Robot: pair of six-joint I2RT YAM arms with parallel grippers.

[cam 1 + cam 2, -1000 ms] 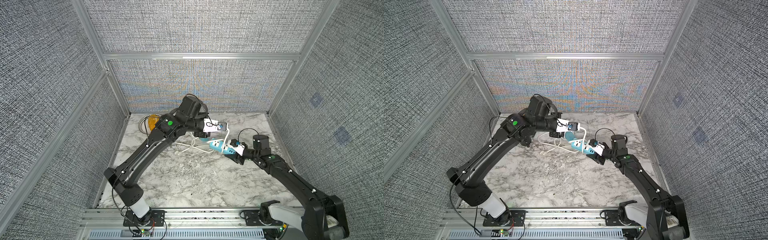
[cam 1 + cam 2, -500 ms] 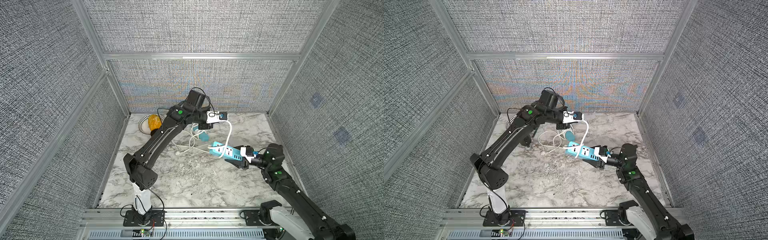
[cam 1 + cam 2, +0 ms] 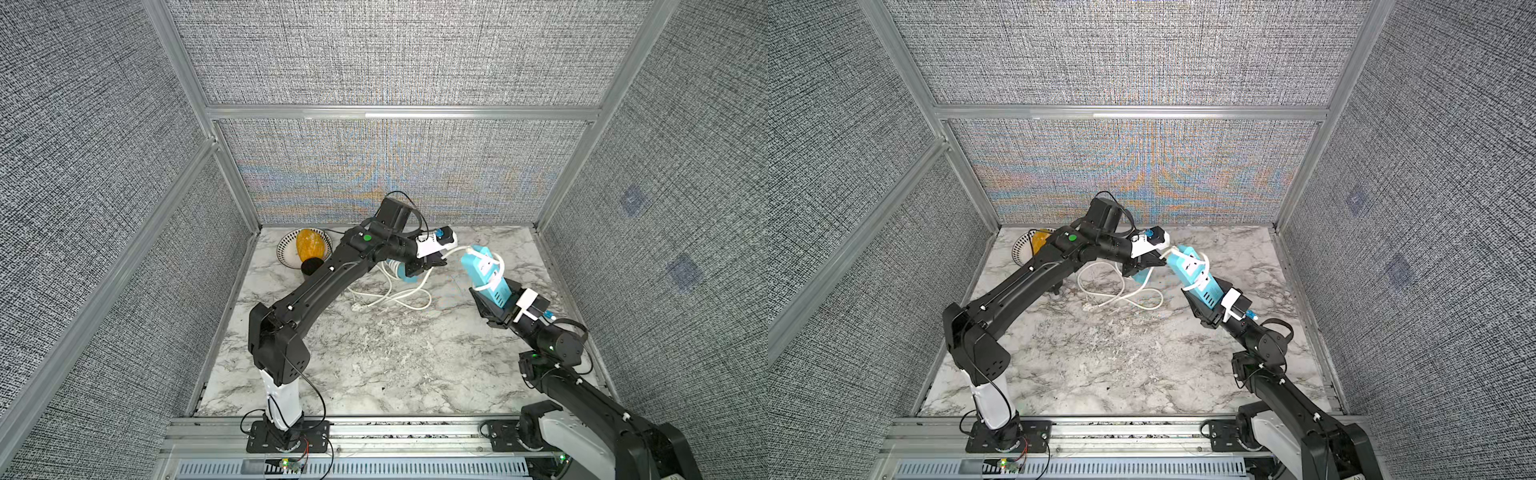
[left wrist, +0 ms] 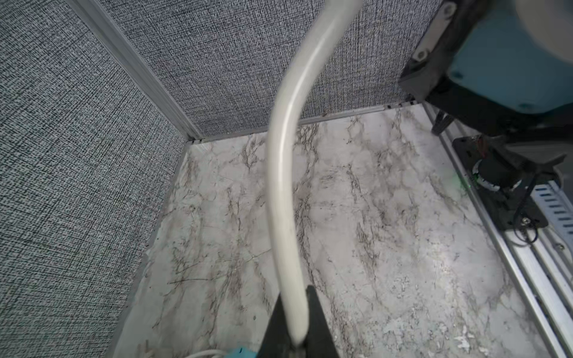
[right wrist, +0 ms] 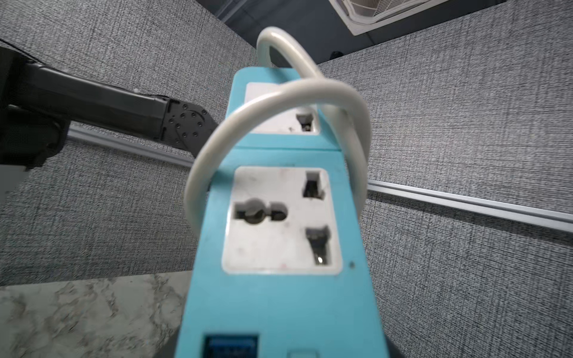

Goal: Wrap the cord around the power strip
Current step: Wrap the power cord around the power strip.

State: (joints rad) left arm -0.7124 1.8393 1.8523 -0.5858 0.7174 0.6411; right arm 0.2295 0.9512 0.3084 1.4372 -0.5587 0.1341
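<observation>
Above the marble table (image 3: 374,353), our right gripper (image 3: 496,298) clamps the raised power strip (image 3: 484,272) while our left gripper (image 4: 293,322) pinches the cord (image 4: 280,186) mid-wrap; next we likely must carry slack around for another turn.

power strip (image 5: 279,303): smooth matt teal plastic. cord (image 4: 280,173): glossy white plastic sheath. tabletop (image 3: 374,353): smooth marble-look. walls (image 3: 374,54): rough woven cloth. rails (image 3: 399,113): brushed metal.

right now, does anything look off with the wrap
The cord loop around the power strip stands loose, bulging off its face rather than lying snug; the rest trails in a tangle on the table.
</observation>
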